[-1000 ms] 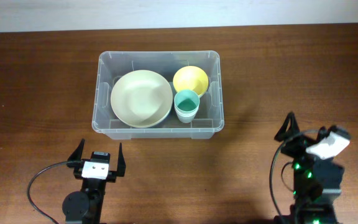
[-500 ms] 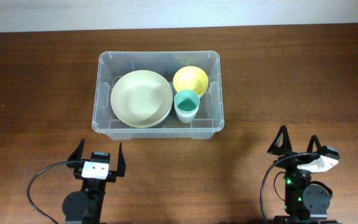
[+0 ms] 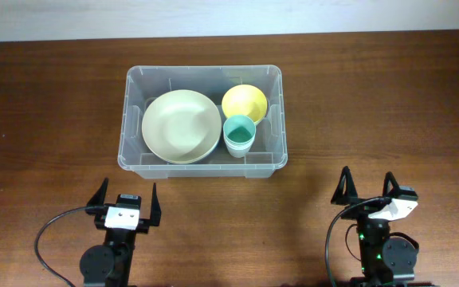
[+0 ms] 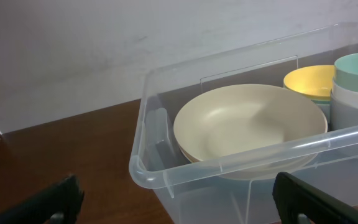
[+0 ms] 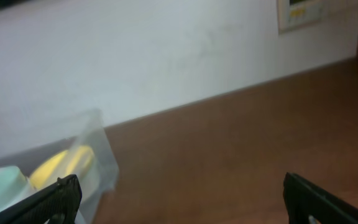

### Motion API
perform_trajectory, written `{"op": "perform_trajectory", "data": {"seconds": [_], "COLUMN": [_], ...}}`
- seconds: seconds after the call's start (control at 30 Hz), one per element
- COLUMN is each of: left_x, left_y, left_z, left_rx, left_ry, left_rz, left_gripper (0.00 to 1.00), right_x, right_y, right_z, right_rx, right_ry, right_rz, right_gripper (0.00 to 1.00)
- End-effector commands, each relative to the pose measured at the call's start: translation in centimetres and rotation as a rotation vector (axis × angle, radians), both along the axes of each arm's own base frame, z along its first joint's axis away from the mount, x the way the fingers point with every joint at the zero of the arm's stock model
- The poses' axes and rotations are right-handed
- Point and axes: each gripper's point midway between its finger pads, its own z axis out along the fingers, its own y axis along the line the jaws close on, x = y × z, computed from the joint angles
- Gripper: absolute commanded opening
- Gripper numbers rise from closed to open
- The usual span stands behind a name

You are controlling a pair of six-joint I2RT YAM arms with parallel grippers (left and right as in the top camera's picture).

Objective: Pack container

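Ahead and slightly right of the left fingers (image 3: 100, 196), the container (image 3: 202, 70) sits on the desk (image 3: 46, 104), ahead and left of the right fingers (image 3: 345, 182). Both pairs stand wide apart, holding nothing.

A dark brown wooden table (image 3: 54, 104), its grain showing and its top smooth with a low sheen, carries a container (image 3: 202, 70) of clear, glossy plastic whose rounded rim catches the light. Inside it, a cream plate (image 3: 181, 126) shows a smooth, satin finish, while a yellow bowl (image 3: 244, 102) and a teal cup (image 3: 239, 131) look like smooth, matt plastic. At the table's near edge, the left gripper (image 3: 127, 194) and right gripper (image 3: 366, 187) are matt black, apparently hard plastic. The wall (image 4: 73, 43) behind is flat, matt white.
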Motion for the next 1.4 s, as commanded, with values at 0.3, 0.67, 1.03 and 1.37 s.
{"op": "perform_trajectory", "data": {"seconds": [0.3,0.67,1.03,1.37], "left_x": [0.0,0.0,0.0,0.0], "left_y": [0.1,0.1,0.1,0.1], "left_z": [-0.1,-0.1,-0.1,-0.1], "left_rx": [0.012,0.012,0.012,0.012], "left_ry": [0.0,0.0,0.0,0.0], "left_rz": [0.001,0.001,0.001,0.001], "left_gripper": [1.0,1.0,1.0,1.0], "right_x": [-0.1,-0.1,-0.1,-0.1], "right_y": [1.8,1.8,1.8,1.8], "right_z": [-1.4,-1.4,-1.4,-1.4], "right_rx": [-0.163,-0.163,-0.163,-0.163], "right_ry": [0.053,0.052,0.052,0.052], "right_rz": [0.107,0.107,0.107,0.107], "right_gripper": [0.99,0.99,0.99,0.99]}}
